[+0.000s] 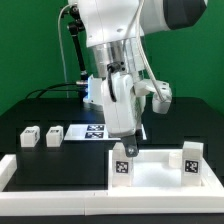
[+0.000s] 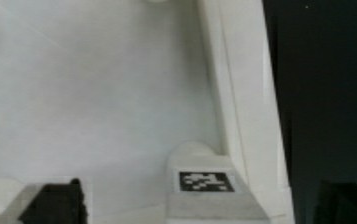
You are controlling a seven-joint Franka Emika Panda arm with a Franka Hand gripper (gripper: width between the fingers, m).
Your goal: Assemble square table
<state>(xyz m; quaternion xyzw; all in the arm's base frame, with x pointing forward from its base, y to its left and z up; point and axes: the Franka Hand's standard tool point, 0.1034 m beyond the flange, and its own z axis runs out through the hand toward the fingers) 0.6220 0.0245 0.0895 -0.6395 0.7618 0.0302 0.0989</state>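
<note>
The white square tabletop [image 1: 160, 172] lies flat at the front of the black table. One white tagged leg [image 1: 122, 167] stands upright at its corner on the exterior view's left, and a second leg [image 1: 192, 160] stands at the corner on the right. My gripper [image 1: 126, 148] hangs straight down just above the left leg. In the wrist view the same leg [image 2: 203, 182] sits on the tabletop [image 2: 86, 90] beside its raised edge, between my two dark fingers [image 2: 50, 202], which stand wide apart without touching it. Two more legs [image 1: 30, 137] [image 1: 54, 133] lie loose at the exterior view's left.
The marker board [image 1: 92, 132] lies flat behind the tabletop, partly hidden by my arm. White border rails [image 1: 12, 170] run along the table's left and front edges. Black cables hang at the back left.
</note>
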